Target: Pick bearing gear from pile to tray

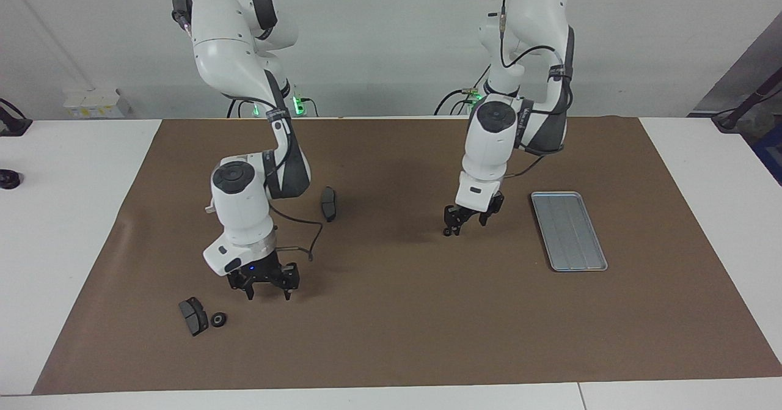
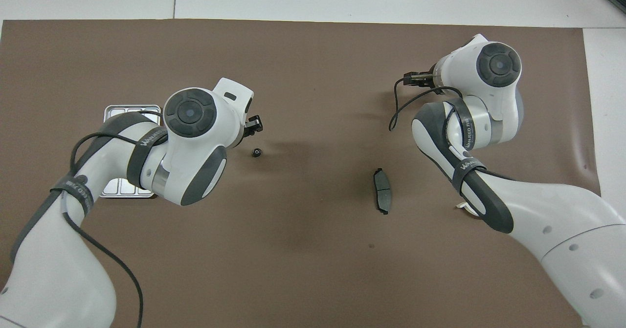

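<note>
A small black bearing gear [image 2: 255,152] lies alone on the brown mat, between the tray and a dark pad. My left gripper [image 1: 465,222] has come down low at this gear, open, with its fingertips a little above and beside it, not touching it. The silver grooved tray [image 1: 568,230] lies toward the left arm's end and holds nothing. At the right arm's end, the pile shows a black ring [image 1: 218,319] and a dark grey pad [image 1: 193,315]. My right gripper [image 1: 269,289] hangs low beside them, open, nothing between its fingers.
A second dark curved pad [image 1: 328,203] lies on the mat between the two arms, nearer to the robots than the pile. The right arm covers most of the white half-ring bracket [image 2: 463,206]. The brown mat [image 1: 391,336] covers most of the white table.
</note>
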Motion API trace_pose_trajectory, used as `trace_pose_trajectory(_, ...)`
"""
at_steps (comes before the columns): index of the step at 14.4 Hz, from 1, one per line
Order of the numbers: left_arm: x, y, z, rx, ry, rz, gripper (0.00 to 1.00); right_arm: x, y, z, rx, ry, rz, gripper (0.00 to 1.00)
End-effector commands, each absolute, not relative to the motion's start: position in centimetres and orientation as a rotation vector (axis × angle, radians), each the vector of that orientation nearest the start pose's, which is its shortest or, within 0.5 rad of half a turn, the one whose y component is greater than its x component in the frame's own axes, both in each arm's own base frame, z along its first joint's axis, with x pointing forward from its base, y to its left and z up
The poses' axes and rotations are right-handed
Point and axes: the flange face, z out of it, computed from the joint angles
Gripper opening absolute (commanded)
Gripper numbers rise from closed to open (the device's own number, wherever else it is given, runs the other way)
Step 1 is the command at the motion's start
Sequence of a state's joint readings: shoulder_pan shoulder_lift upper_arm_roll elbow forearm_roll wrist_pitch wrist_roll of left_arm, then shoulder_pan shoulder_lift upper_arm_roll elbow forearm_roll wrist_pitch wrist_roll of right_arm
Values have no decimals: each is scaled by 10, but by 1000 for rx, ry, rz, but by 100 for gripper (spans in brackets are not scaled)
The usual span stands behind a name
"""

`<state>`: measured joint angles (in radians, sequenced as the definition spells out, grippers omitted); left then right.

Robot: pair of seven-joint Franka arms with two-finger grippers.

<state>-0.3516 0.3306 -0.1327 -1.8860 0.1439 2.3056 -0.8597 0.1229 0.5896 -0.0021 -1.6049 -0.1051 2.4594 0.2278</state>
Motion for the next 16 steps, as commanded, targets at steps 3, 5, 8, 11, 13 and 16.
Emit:
trace_pose_trajectory(3, 547, -306, 318, -3091, -553, -208, 55, 702, 45, 293, -3179, 7, -348, 84)
trace_pose_trajectory(5, 534, -306, 303, -3089, -540, -190, 53, 700, 40, 291, -3183, -12, -337, 83)
trace_pose_trajectory(8, 529, -309, 298, -3096, -604, -207, 48, 699, 29, 290, -3187, 12, -327, 81)
trace_pose_trajectory(11, 524, -312, 296, -3098, -596, -205, 45, 692, 26, 288, -3201, 25, -237, 75)
trace_pose_trajectory(13, 527, -310, 296, -3102, -599, -213, 17, 689, 25, 287, -3208, 35, -186, 69)
trace_pose_trajectory(16, 532, -306, 301, -3100, -596, -218, 0, 685, 24, 289, -3216, 49, -126, 62)
